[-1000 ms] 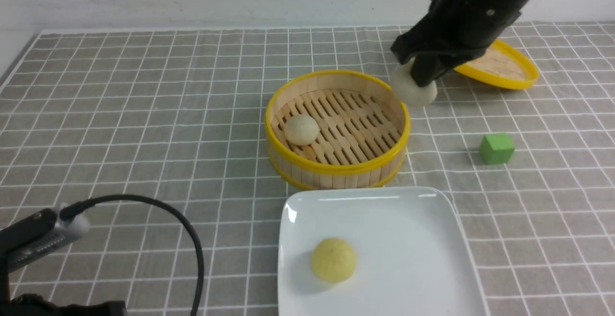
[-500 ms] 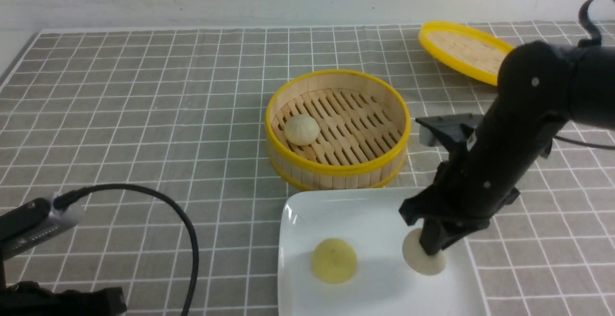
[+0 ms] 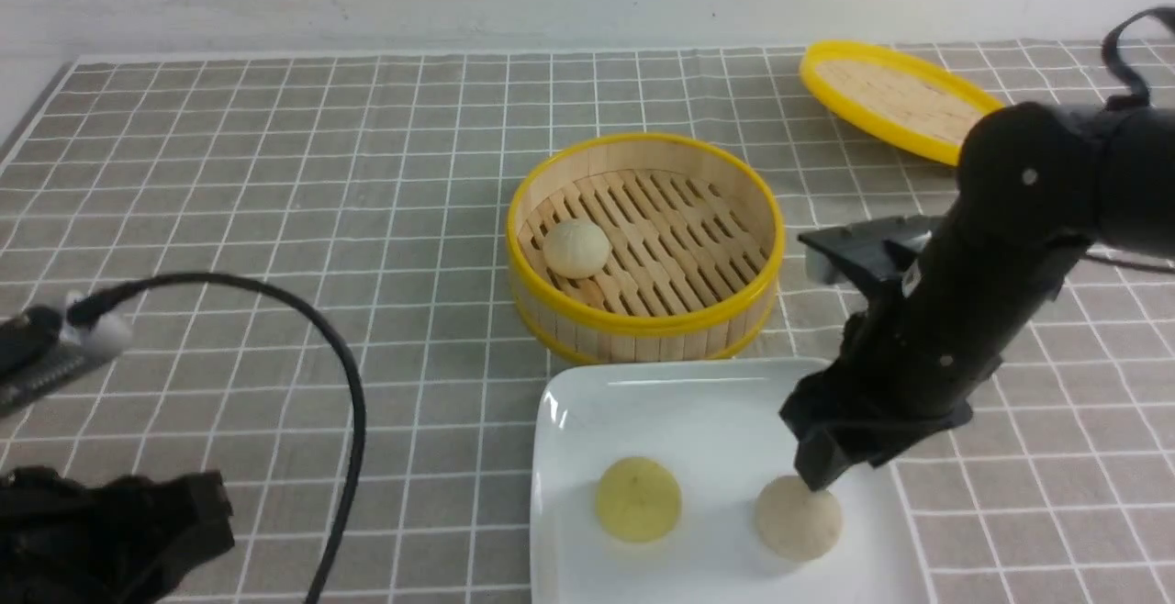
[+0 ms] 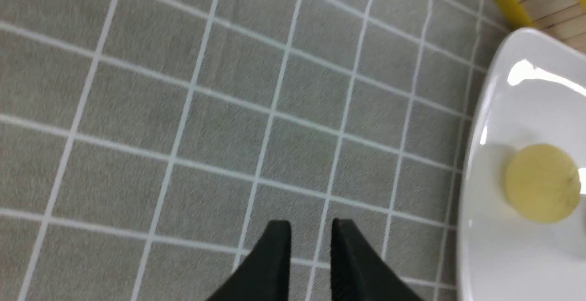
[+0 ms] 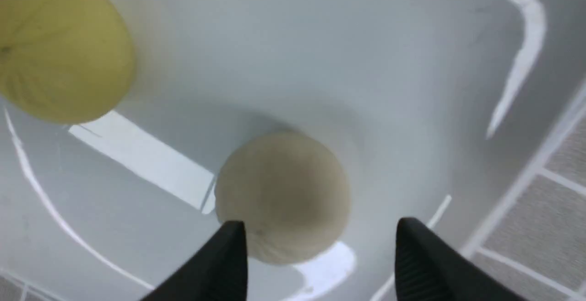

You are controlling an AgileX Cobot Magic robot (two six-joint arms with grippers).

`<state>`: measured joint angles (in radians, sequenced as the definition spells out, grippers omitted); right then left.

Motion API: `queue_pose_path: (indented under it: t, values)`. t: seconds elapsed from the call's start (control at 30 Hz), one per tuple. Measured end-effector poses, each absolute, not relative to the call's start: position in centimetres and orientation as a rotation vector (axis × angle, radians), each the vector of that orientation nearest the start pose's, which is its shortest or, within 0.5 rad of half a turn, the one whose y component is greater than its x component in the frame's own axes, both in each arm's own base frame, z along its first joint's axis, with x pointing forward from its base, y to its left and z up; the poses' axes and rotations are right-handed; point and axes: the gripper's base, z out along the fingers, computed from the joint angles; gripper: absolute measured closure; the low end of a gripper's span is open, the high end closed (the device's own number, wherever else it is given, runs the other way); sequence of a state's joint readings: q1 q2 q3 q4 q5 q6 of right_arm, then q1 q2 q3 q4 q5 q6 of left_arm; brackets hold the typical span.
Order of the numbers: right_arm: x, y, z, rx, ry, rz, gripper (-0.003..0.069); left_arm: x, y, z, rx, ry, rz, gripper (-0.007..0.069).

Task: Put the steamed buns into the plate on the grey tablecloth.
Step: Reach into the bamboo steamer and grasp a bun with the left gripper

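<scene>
Our right claw (image 5: 320,228) hovers just above the white plate (image 3: 698,370), jaws spread wide and pinching nothing. One pale bun (image 3: 799,517) sits on the plate directly beneath it, near the plate's right edge. That spot seems chosen to keep it apart from the yellow bun (image 3: 638,498) toward the plate's left side. The other pale bun (image 3: 576,248) lies in the bamboo steamer (image 3: 643,333) just behind the plate, so we judge the task half done. The lid (image 3: 895,99) lies well behind the plate, leaving the steamer open to reach. Our left claw (image 4: 311,225) hangs over the grey cloth (image 3: 275,173) left of the plate, jaws slightly parted and empty, likely kept clear.
</scene>
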<state>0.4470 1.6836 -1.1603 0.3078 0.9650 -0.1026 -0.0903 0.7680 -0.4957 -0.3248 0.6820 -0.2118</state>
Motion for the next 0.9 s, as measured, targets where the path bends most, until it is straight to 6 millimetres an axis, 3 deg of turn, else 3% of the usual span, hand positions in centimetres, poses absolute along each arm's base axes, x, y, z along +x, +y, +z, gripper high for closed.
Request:
queue_pose_path:
  t: [0.07,0.1,0.17,0.2,0.27,0.3,0.37,0.43,0.53,0.63,0.67,0.7,0.77,0.83,0.9]
  values:
    - [27.8,15.6,24.6,-0.623,2.894,0.413,0.027,13.6,-3.1,27.3,-0.33,2.376,-0.499,0.0396]
    - [26.9,15.1,26.8,-0.65,2.85,0.393,0.0319,14.0,-3.1,28.7,-0.307,2.334,-0.501,0.0363]
    - [25.6,14.2,28.9,-0.676,2.81,0.367,0.04,14.8,-3.2,30.5,-0.27,2.299,-0.497,0.033]
    - [25.4,14.1,29.1,-0.681,2.807,0.36,0.0419,14.9,-3.2,30.6,-0.264,2.299,-0.497,0.0328]
    - [23.2,12.8,31.8,-0.711,2.77,0.328,0.054,16.4,-3.5,31.8,-0.221,2.323,-0.487,0.031]
    - [23.0,12.7,32.0,-0.713,2.768,0.327,0.0549,16.5,-3.5,32.0,-0.214,2.327,-0.488,0.0309]
    - [21.3,11.8,33.8,-0.718,2.731,0.319,0.0647,18.5,-3.9,32.3,-0.194,2.409,-0.5,0.0305]
    - [19.8,11.1,35.0,-0.708,2.688,0.326,0.0672,20.3,-4.3,32.2,-0.165,2.483,-0.516,0.0304]
    - [17.8,10.1,35.5,-0.706,2.656,0.332,0.0673,23.7,-5.1,32.1,-0.121,2.557,-0.566,0.0298]
    - [15.8,9.2,34.7,-0.706,2.657,0.327,0.0673,27.5,-6.2,31.3,-0.049,2.609,-0.653,0.0271]
    - [15.6,9.1,34.5,-0.706,2.658,0.327,0.0673,27.7,-6.3,31.3,-0.051,2.61,-0.659,0.0268]
    - [14.9,8.6,33.7,-0.703,2.658,0.317,0.0673,29.8,-7.3,30.9,0.04,2.613,-0.693,0.0246]
    - [14.5,8.4,33.1,-0.699,2.653,0.312,0.0673,31.2,-8.2,30.6,0.085,2.614,-0.718,0.0232]
    - [13.9,8.0,31.6,-0.69,2.644,0.292,0.0671,34.0,-11.0,30.2,0.214,2.614,-0.748,0.0203]
    - [13.9,7.9,31.1,-0.688,2.642,0.285,0.067,35.0,-12.1,30.1,0.263,2.61,-0.746,0.0197]
